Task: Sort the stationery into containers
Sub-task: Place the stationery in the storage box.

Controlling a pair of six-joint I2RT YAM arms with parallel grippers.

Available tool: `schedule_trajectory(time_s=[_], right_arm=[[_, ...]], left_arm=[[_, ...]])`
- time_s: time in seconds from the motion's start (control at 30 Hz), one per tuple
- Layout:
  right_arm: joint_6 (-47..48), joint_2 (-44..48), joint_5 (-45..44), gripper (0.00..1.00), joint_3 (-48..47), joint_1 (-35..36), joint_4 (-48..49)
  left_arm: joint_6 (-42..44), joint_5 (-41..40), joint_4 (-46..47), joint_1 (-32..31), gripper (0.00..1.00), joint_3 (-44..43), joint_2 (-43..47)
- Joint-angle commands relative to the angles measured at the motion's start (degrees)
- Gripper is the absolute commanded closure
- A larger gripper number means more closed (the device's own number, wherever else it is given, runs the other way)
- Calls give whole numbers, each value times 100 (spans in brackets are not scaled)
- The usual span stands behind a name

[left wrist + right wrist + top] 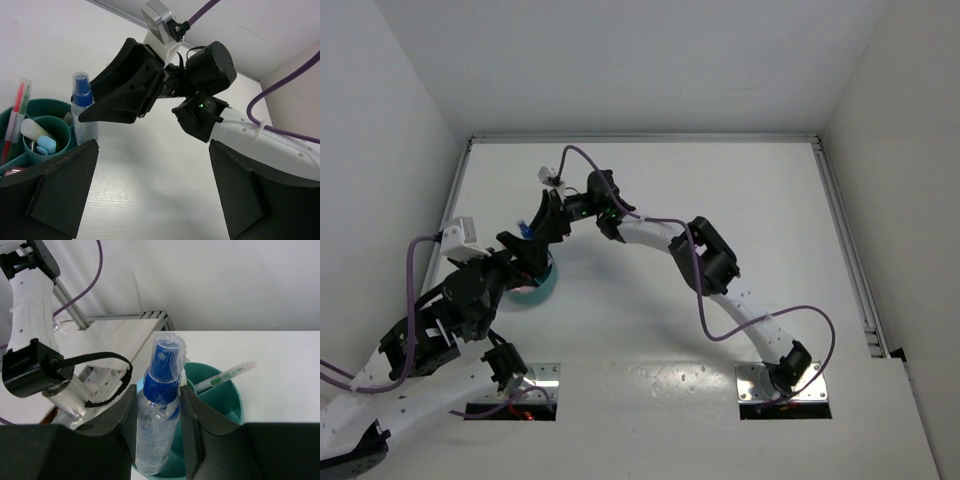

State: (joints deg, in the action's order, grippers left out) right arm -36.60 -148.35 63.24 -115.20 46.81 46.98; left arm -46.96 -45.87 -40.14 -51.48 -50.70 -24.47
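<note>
White table [720,200], white walls: spray bottle [160,405] held upright at the teal divided cup [227,400].
Right gripper [159,440] is clenched around the clear, blue-capped spray bottle, whose base sits at the cup's rim. Inside the cup, a green pen [225,376] leans against the wall; the left wrist view adds a pink-red pen [20,95] beside it and a light-blue-capped item [46,145] in the round centre compartment. Left gripper [155,200], jaws spread wide and grasping nothing, hovers just beside the cup.
</note>
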Motion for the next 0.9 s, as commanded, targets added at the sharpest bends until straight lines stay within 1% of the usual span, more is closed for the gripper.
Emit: schedule_trajectory(time_s=[0.0, 0.2, 0.43, 0.57, 0.6, 0.63, 0.73, 0.77, 0.83, 0.87], right_arm=[[83, -70, 92, 100, -258, -49, 707], [-49, -255, -31, 100, -363, -49, 909], [-102, -255, -207, 100, -530, -49, 848], [-155, -308, -260, 91, -530, -49, 848], [-155, -308, -260, 82, -469, -49, 848], [-207, -308, -260, 78, -469, -49, 848], [-207, -308, -260, 73, -416, -49, 848], [-207, -308, -260, 73, -416, -49, 848], [-207, -308, -260, 69, -416, -49, 848], [-207, -308, -260, 69, -416, -49, 848]], left_arm=[[90, 95, 182, 60, 2, 104, 91], [90, 95, 182, 60, 2, 218, 91], [143, 95, 235, 60, 2, 218, 39], [143, 148, 287, 60, 2, 218, -14], [143, 148, 287, 60, 2, 218, -14], [143, 148, 287, 60, 2, 218, -14], [143, 148, 287, 60, 2, 218, -14], [143, 148, 287, 60, 2, 218, 47], [143, 148, 287, 60, 2, 218, 47], [143, 148, 287, 60, 2, 218, 47]])
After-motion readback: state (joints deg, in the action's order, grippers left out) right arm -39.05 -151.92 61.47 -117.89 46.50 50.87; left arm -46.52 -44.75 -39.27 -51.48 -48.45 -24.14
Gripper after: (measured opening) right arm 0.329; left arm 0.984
